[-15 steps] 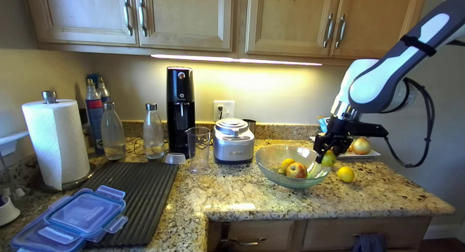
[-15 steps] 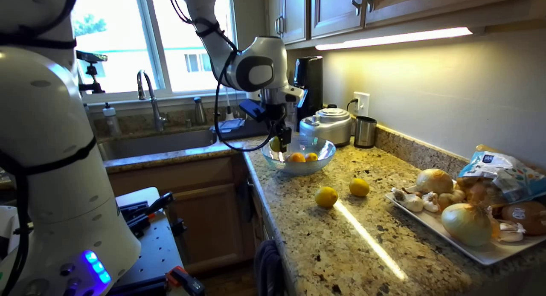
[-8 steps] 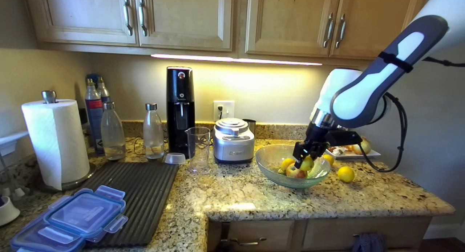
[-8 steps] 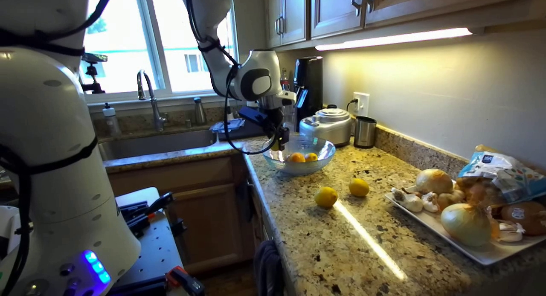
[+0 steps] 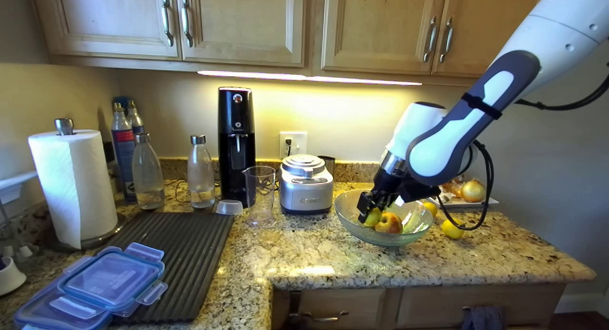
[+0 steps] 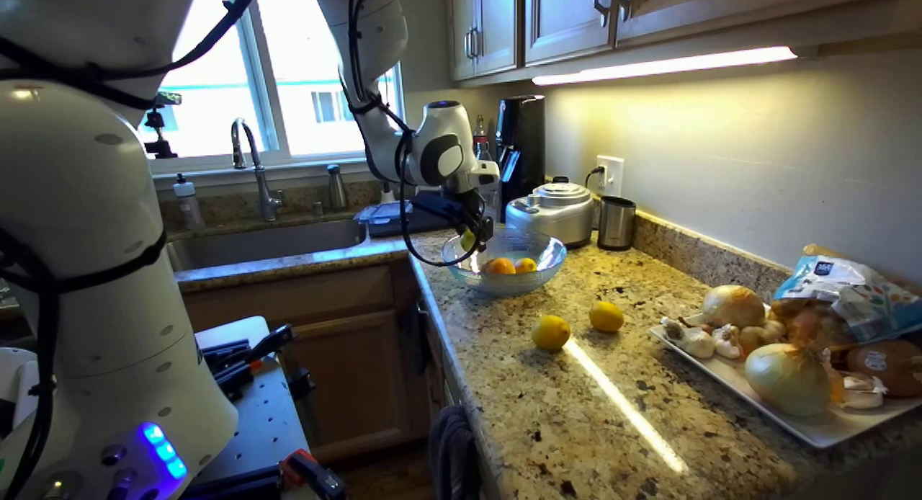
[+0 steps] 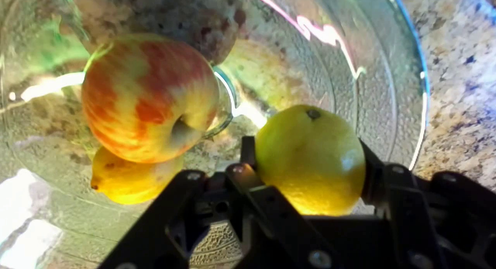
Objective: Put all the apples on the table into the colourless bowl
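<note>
While a black gripper [image 7: 309, 164] hangs inside the rim of a clear glass bowl [image 5: 354, 224], its jaws pinch a yellow-green fruit [image 7: 310, 149] from both sides; whether that fruit touches the glass, I cannot tell. Within the bowl, a red-and-yellow apple [image 7: 151, 98] lies just beside a smaller lemon [image 7: 131, 180]. Both exterior views show two yellow fruits [image 6: 551, 333], apart, on the granite counter [image 6: 518, 413] near the bowl; a white plate [image 6: 828, 428] of onions [image 6: 789, 379] stands farther off.

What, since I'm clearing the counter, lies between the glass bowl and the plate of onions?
On the counter between the glass bowl and plate: one yellow fruit and, nearer the front edge, another yellow fruit. Both exterior views show them.
</note>
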